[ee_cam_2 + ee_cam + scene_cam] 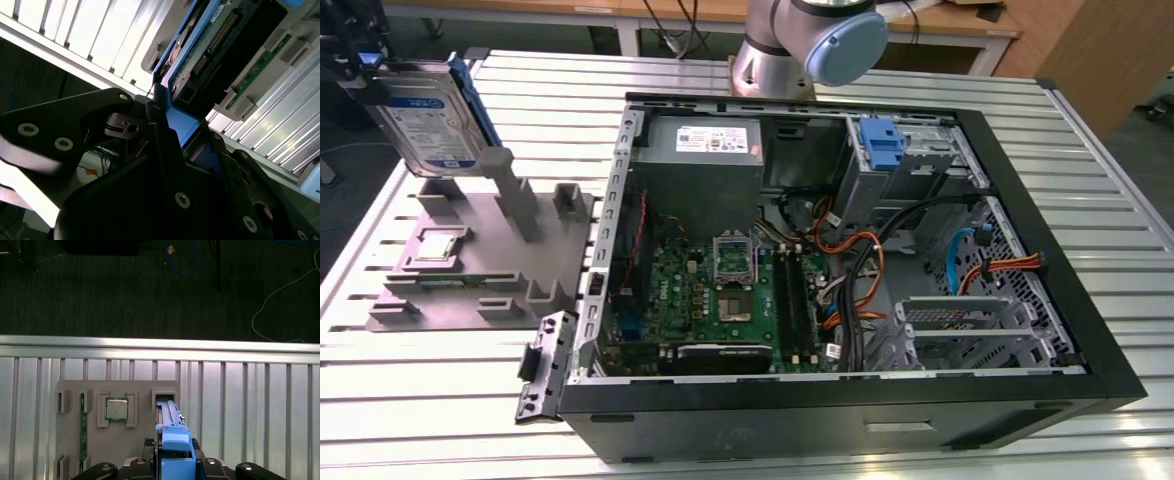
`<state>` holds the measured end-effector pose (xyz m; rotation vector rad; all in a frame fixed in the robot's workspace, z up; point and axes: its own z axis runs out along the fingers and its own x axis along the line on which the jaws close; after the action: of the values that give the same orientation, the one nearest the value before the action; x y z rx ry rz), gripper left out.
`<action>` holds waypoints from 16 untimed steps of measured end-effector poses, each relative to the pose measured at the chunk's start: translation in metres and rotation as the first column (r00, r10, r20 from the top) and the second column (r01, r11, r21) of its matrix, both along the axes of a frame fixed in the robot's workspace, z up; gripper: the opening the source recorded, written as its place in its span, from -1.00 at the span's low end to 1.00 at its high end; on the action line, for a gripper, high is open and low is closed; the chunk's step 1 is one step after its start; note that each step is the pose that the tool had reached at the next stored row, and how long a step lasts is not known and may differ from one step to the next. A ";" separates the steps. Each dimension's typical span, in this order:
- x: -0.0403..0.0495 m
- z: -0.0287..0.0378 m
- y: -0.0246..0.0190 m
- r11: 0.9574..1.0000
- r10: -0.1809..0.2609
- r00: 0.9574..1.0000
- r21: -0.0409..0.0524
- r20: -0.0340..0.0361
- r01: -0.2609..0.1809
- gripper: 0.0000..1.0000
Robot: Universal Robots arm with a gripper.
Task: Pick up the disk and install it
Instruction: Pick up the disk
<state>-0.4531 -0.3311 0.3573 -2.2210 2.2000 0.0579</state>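
Right now clamped on the disk: gripper closed on its blue side rail, seen in both wrist views. Holding the disk upright on edge at the upper left of the exterior view, label toward the camera, directly over the grey fixture on the slatted table. Can't tell touching vs. clear at the fixture's posts. Also on the fixture, in the first wrist view: a processor chip in a square recess, with a green memory stick on edge in a slot beside it. Filling centre and right of the exterior view: open computer case, with grey power supply at upper centre, motherboard below it, and bare blue bracket in the bay at upper right, well apart from the disk. Behind the case, arm base at top centre.
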 end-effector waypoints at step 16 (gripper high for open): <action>0.0000 0.0096 0.0000 1.000 0.000 1.000 0.000 0.000 0.000 -0.27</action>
<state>-0.4531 -0.3312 0.3669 -2.2211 2.1999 0.0578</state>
